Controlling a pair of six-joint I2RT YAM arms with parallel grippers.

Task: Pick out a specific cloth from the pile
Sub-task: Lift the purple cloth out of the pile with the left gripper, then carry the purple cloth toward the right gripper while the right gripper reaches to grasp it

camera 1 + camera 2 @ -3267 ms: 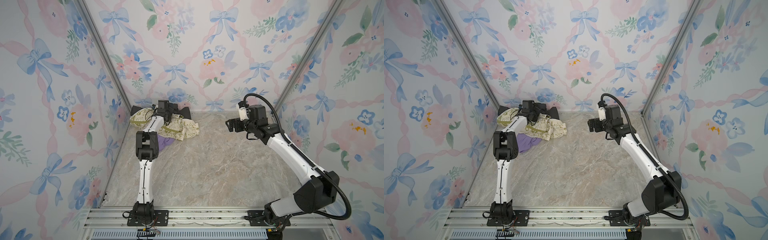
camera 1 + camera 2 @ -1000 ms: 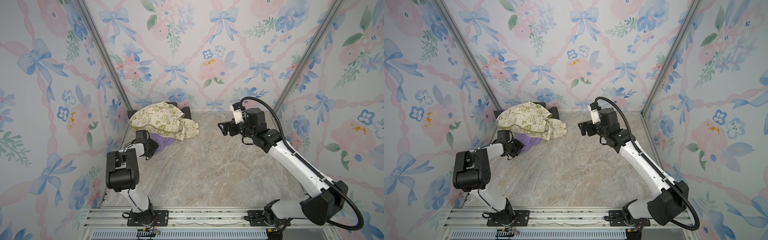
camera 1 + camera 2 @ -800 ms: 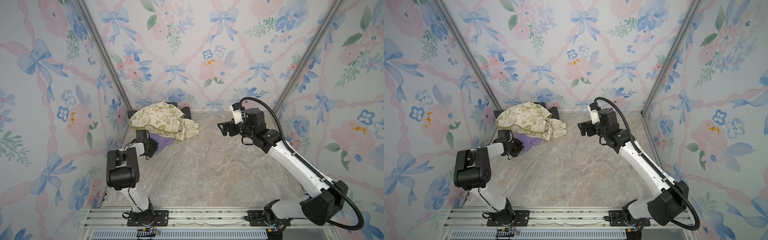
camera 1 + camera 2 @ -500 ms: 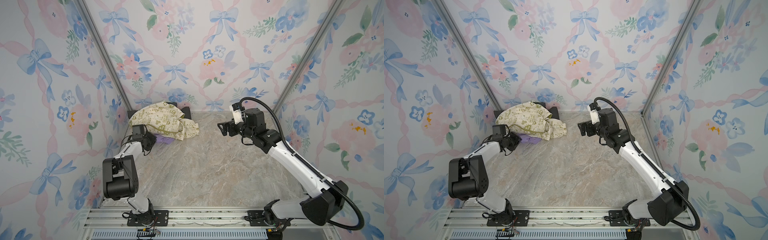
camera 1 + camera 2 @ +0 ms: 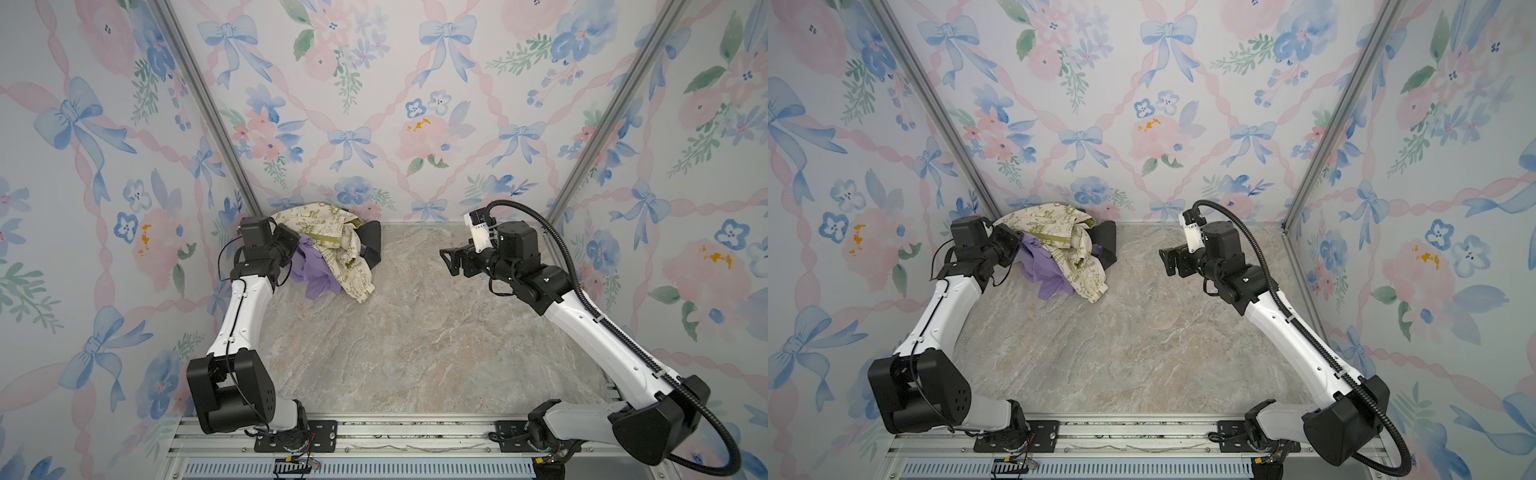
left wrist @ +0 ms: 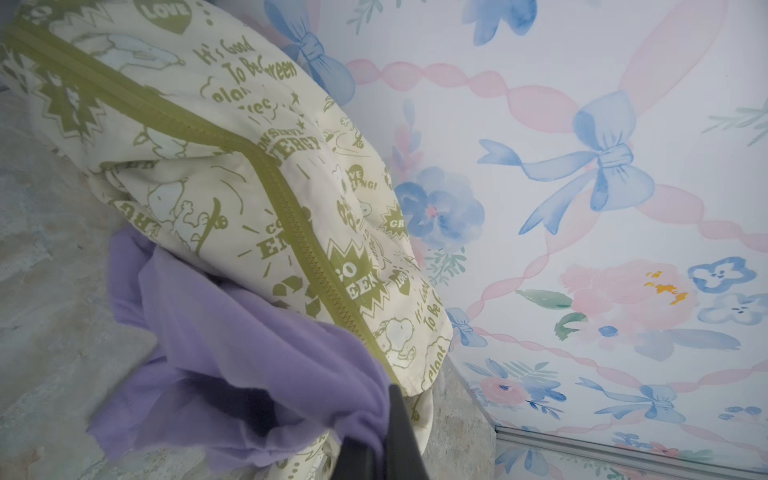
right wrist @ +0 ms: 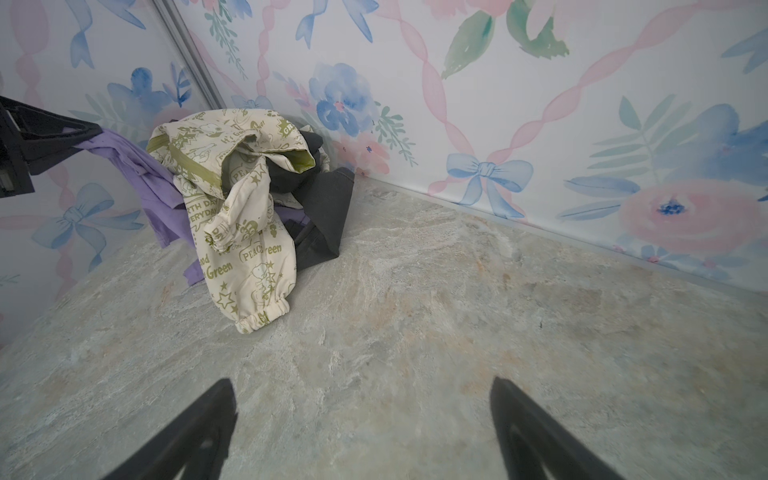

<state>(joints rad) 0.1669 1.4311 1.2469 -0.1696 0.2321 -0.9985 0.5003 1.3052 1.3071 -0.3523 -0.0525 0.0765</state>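
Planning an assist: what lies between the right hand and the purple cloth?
From the right hand: bare table, then the dark grey garment and cream printed cloth, before the purple cloth; both top views show it.

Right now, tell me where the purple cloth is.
In both top views the purple cloth sits in the far left corner, partly under the cream cloth, one end pinched in the left tool.
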